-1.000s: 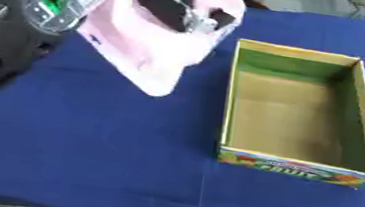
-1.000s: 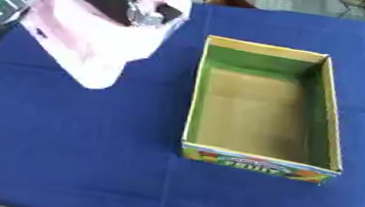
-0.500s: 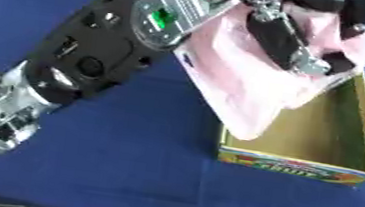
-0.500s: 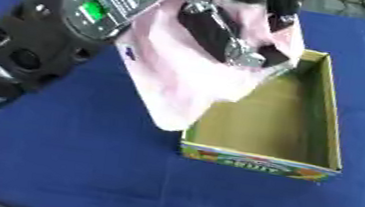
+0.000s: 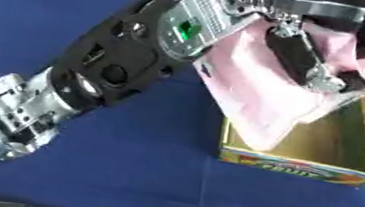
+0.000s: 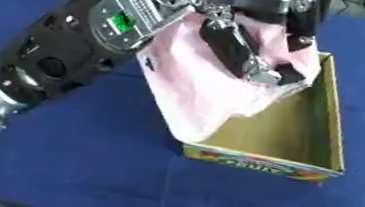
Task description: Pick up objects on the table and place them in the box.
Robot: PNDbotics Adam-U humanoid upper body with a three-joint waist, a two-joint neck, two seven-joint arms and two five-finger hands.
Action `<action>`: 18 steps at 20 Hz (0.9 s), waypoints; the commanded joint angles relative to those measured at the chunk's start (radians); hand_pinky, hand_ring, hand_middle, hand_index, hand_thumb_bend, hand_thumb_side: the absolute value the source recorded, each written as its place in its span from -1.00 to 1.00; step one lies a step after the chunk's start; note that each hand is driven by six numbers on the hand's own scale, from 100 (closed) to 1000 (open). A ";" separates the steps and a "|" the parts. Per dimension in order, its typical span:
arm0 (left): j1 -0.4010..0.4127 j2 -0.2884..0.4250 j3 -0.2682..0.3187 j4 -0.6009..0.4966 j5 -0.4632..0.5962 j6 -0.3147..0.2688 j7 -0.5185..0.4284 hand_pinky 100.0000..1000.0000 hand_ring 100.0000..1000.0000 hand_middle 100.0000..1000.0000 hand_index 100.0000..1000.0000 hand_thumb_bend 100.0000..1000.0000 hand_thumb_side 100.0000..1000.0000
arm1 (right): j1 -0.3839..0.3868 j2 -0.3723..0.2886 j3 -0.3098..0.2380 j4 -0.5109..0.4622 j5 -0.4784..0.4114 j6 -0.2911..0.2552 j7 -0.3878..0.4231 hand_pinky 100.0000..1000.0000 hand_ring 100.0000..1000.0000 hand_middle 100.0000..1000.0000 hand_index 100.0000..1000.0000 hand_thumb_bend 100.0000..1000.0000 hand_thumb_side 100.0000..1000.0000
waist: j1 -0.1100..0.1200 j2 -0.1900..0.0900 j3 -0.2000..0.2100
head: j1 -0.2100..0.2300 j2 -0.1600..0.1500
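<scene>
Left robot hand (image 5: 315, 62), black w/ silver parts, reaches in from lower left across the middle to upper right; fingers curled round a soft pale-pink plastic bag (image 5: 267, 94), pinching its upper part. Arm behind it is big: black shell w/ round holes, silver plate w/ a small green light.

Blue cloth-covered surface (image 5: 124, 168) spreads below & all round the robot hand.

Open cardboard box (image 6: 318, 138), green-yellow walls, brown inside, colourful fruit print on its near face, sits just below & to the right of the robot hand, long side running away from the camera.

Pink bag hangs down from the robot hand, tilted. Its lower end droops over the box's left wall, bottom corner in the air above the box near the front-left corner. Upper right part of the bag bunches under the fingers above the box's far end. Rest of the box interior, right of the bag, shows bare brown card.

Right robot hand: not in either view.
</scene>
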 commanded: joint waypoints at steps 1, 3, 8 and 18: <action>-0.009 -0.014 0.000 0.012 -0.015 -0.012 0.002 -1.00 -1.00 -1.00 -1.00 -1.00 -0.96 | -0.017 -0.009 -0.003 -0.024 -0.004 -0.001 -0.003 0.20 0.12 0.31 0.62 -1.00 0.58 | -0.007 -0.008 -0.007 | 0.017 -0.001; -0.007 -0.023 -0.001 0.029 -0.025 -0.018 0.005 -1.00 -1.00 -1.00 -1.00 -1.00 -0.94 | -0.022 -0.008 -0.004 -0.026 -0.003 0.000 -0.008 0.22 0.16 0.36 0.66 -1.00 0.60 | -0.010 -0.004 -0.016 | 0.022 -0.001; -0.002 -0.056 -0.004 0.084 -0.070 -0.049 0.019 -1.00 -1.00 -1.00 -1.00 -1.00 -0.93 | -0.050 -0.005 -0.004 -0.027 0.001 -0.012 -0.033 0.32 0.32 0.49 0.68 -1.00 0.57 | -0.016 0.012 -0.045 | 0.040 -0.001; 0.006 -0.098 0.000 0.141 -0.237 -0.161 0.113 -1.00 -1.00 -1.00 -0.64 -0.29 -0.07 | -0.081 0.005 0.008 -0.027 0.005 -0.042 -0.086 0.40 0.39 0.53 0.68 -1.00 0.57 | -0.024 0.035 -0.087 | 0.063 -0.001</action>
